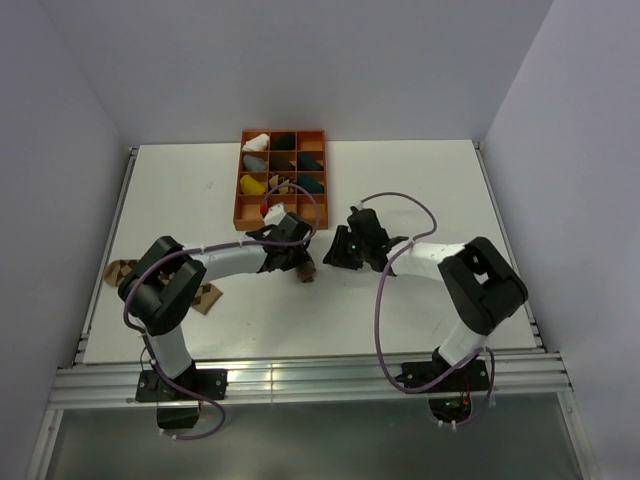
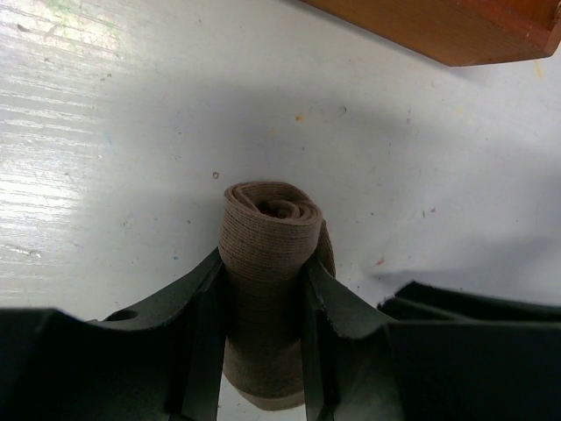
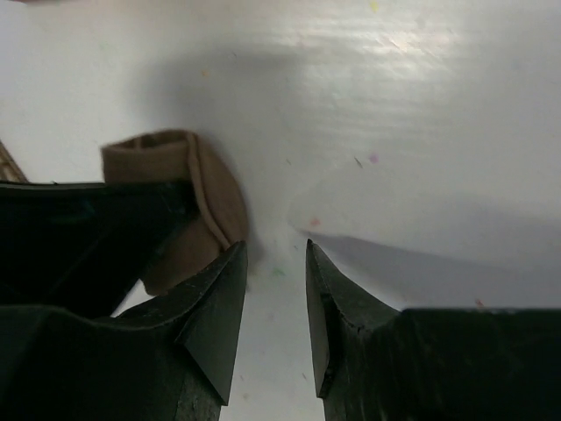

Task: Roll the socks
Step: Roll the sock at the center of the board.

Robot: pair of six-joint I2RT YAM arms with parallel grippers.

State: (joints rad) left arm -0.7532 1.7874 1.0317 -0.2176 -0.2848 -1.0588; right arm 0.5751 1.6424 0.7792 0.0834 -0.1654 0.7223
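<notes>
A plain tan-brown sock (image 2: 267, 254), rolled into a tight cylinder, stands between the fingers of my left gripper (image 2: 263, 272), which is shut on it. The spiral end of the roll faces the left wrist camera. In the top view this roll (image 1: 306, 272) sits mid-table just in front of the tray. My right gripper (image 3: 274, 250) stands open a narrow gap over bare table, with nothing between its fingers, just right of the roll (image 3: 215, 189). The argyle sock (image 1: 207, 297) lies flat at the left, partly hidden under my left arm.
An orange compartment tray (image 1: 240, 205) holding several sock bundles stands at the back centre; its corner (image 2: 456, 31) shows close ahead of the left gripper. The two grippers (image 1: 335, 250) nearly touch mid-table. Another part of the argyle sock (image 1: 120, 270) lies at the table's left edge.
</notes>
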